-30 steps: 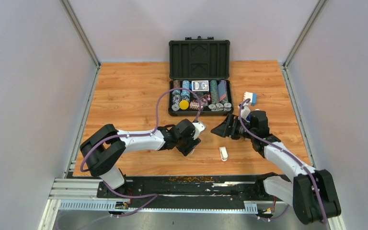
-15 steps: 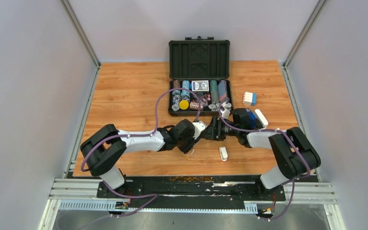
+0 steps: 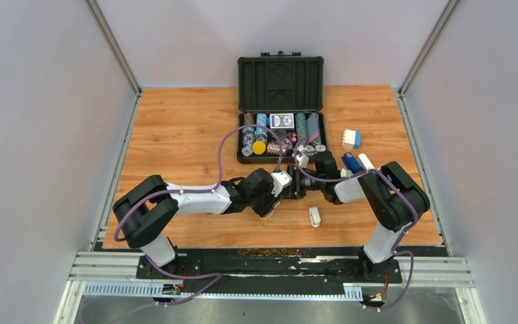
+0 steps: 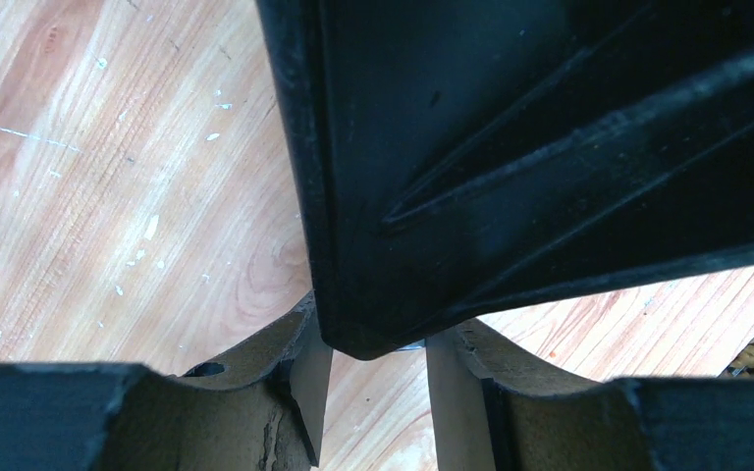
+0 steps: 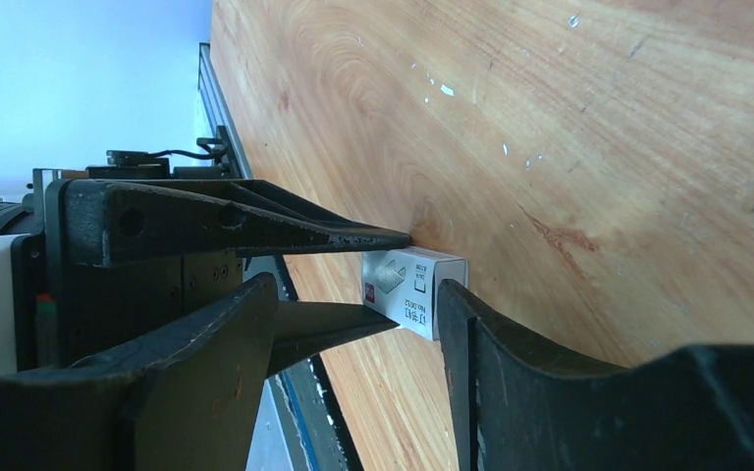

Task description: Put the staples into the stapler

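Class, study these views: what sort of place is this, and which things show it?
Most likely a robot test cell in a lab: a wooden table boxed in by plain grey panels, two arms bolted to a rail at its near edge, and props such as an open poker-chip case.

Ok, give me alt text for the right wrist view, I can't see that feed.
A small white cardboard box with printed labelling is pinched between the black fingertips of the left gripper, which reaches in from the left. The open black fingers of the right gripper frame the box in the foreground, over a tilted wooden table.
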You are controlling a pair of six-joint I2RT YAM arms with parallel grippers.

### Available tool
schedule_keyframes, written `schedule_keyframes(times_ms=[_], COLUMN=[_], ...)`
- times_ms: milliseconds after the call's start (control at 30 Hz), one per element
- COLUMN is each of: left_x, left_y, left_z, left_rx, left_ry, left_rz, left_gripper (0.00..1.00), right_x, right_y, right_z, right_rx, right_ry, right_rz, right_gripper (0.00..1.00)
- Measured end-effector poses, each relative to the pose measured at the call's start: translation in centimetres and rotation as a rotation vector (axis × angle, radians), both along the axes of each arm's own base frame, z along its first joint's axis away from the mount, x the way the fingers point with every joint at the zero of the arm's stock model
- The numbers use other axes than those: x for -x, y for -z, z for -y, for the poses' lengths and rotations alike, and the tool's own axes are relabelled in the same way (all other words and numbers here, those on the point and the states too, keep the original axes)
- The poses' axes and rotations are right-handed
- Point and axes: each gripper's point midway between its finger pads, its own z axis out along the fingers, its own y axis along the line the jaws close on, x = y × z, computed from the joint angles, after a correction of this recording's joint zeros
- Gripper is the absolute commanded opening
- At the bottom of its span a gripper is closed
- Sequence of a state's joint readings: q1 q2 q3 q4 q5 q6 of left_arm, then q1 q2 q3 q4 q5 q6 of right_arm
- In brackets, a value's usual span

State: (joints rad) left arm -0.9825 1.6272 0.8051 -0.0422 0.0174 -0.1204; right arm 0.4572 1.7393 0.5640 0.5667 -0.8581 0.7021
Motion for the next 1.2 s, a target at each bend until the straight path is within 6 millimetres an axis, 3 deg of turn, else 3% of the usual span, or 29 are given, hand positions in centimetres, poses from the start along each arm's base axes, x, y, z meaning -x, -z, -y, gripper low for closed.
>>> schedule_keyframes(times_ms=[300, 700, 833, 1200], left_x=[-0.1, 0.6, 0.8, 0.9], left_y=[0.0, 0.0, 0.0, -1.6], left_z=[0.0, -0.2, 0.1, -0.3], left_rx=[0.012, 0.043, 0.054, 0.091], left_ry=[0.009, 0.034, 0.048, 0.025], left_rz=[0.016, 0.039, 0.057, 0.098], left_gripper=[0.41, 0.43, 0.47, 0.73], right_x=[0.7, 1.6, 1.9, 3.3], right_y=[0.2, 0.2, 0.2, 0.7], right_z=[-0.3, -1.0, -1.1, -1.1], right_rx=[-0.006, -0.028, -0.036, -0.015], right_ry=[-0.034, -0.082, -0.099, -0.146], right_rz=[-0.013, -0.021, -0.035, -0.064], right_gripper=[0.59, 0.59, 0.59, 0.59])
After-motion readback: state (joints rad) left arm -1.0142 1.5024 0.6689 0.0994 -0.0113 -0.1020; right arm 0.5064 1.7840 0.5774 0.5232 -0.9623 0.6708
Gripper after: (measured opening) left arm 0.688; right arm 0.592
